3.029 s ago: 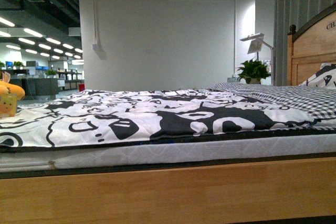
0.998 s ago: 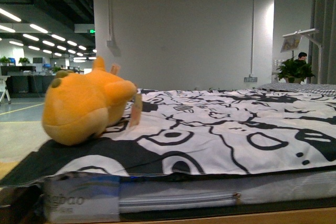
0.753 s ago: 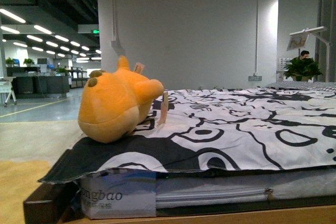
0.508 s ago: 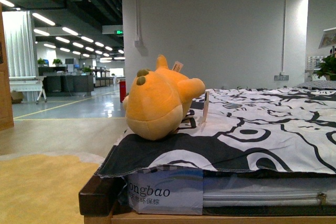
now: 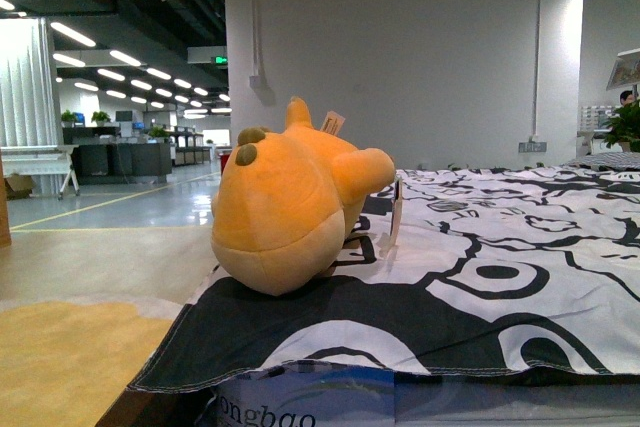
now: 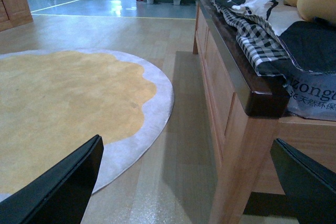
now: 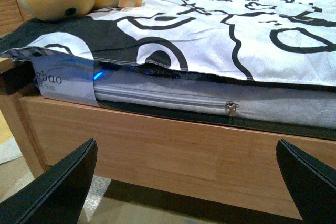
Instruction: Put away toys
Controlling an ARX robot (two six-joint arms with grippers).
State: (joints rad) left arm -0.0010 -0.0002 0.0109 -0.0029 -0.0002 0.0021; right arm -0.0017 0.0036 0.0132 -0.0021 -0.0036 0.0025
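Plush toy (image 5: 290,212) lay on the black-and-white duvet (image 5: 480,277) at the bed's corner, close to the edge. Left gripper (image 6: 186,182) and right gripper (image 7: 185,182): jaws spread wide, nothing held, both low beside the wooden bed frame (image 7: 173,145).

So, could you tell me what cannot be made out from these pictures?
Toy: partly cut off by the picture edge in both wrist views.
Toy's tag: print too small, front view.
Mattress label: cut by the bottom edge, front view.
Left claw and right claw: only finger ends show; neither appears in the front view.
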